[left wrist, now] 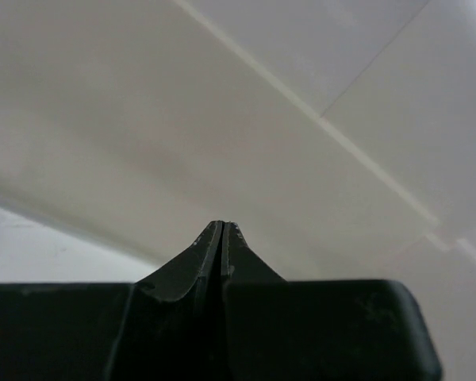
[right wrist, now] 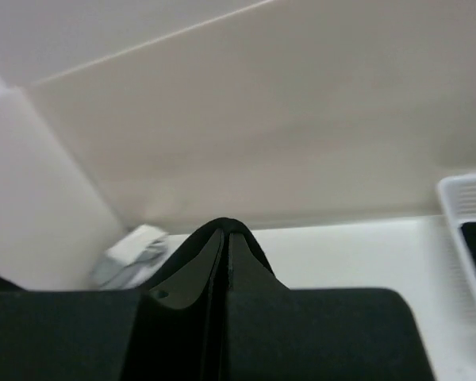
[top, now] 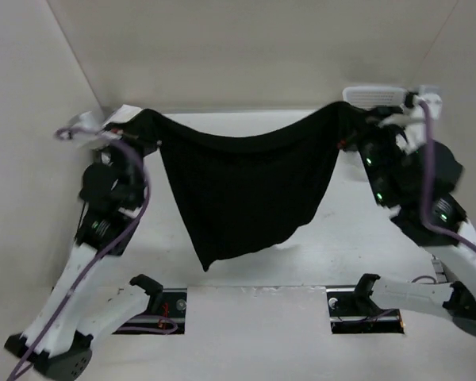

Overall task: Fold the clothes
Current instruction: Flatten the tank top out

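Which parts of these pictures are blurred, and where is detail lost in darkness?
Top external: the black garment has a sharp outline, but darkness hides most folds. Left wrist: the left gripper is near, dark and blurred. Right wrist: the right gripper and white basket look soft.

Your arms are raised and spread wide: left pincer [top: 133,123] high at far left, right pincer [top: 351,119] high at far right, both clamped tight on the clothes' [top: 246,190] top corners.
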You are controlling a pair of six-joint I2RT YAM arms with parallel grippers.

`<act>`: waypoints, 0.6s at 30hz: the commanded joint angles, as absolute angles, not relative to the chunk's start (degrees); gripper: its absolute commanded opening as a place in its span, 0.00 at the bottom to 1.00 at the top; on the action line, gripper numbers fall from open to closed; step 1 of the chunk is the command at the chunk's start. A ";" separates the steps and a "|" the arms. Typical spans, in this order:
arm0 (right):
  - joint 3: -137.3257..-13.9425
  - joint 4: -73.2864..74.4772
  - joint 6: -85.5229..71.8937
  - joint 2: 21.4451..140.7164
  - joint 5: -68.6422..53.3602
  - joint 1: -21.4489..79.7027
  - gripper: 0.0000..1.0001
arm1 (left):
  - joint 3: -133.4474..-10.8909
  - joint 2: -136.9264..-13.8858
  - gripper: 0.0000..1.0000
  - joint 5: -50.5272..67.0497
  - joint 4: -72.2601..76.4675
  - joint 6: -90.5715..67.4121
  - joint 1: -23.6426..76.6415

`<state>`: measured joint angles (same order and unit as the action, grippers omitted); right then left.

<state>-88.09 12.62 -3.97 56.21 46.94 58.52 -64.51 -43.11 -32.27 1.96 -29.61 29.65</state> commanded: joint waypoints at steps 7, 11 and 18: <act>-111.04 16.77 -21.62 87.33 4.93 19.30 0.00 | -82.93 -76.35 0.00 -18.21 3.70 -36.47 10.69; -130.38 23.01 -21.71 97.01 3.17 17.54 0.00 | -97.35 -83.48 0.00 -13.81 0.18 -37.53 6.55; -156.62 30.59 -23.11 105.91 0.88 14.99 0.00 | -112.23 -87.10 0.00 -10.90 -3.16 -36.04 2.95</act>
<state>-149.82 31.11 -21.54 109.08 3.51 16.14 -107.15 -89.01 -13.54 -4.58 -36.25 4.01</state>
